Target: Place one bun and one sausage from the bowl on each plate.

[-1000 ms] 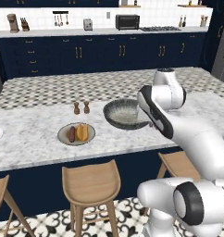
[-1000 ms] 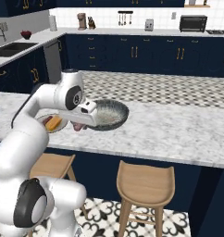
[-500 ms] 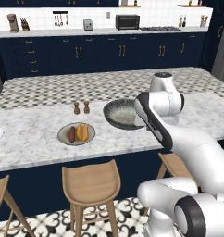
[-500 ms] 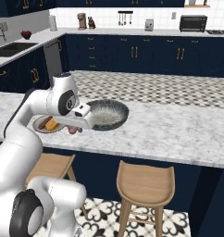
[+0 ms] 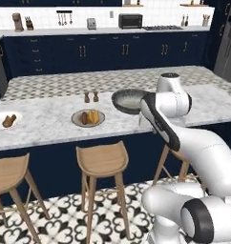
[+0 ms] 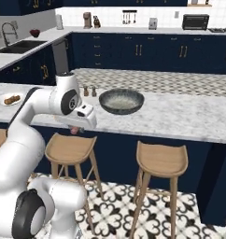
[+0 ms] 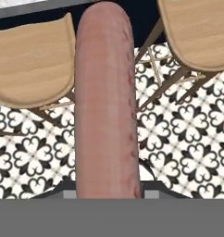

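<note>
1 sausage (image 7: 106, 102) sits clamped lengthwise in the hand (image 7: 104, 192), over the stools; it looks light, soft and slick, so a mid-length grip suits it

Lighting is even and bright throughout, with no glare. Shadows are faint and soft. Rendered frames are slightly soft, without edge distortion.
</note>
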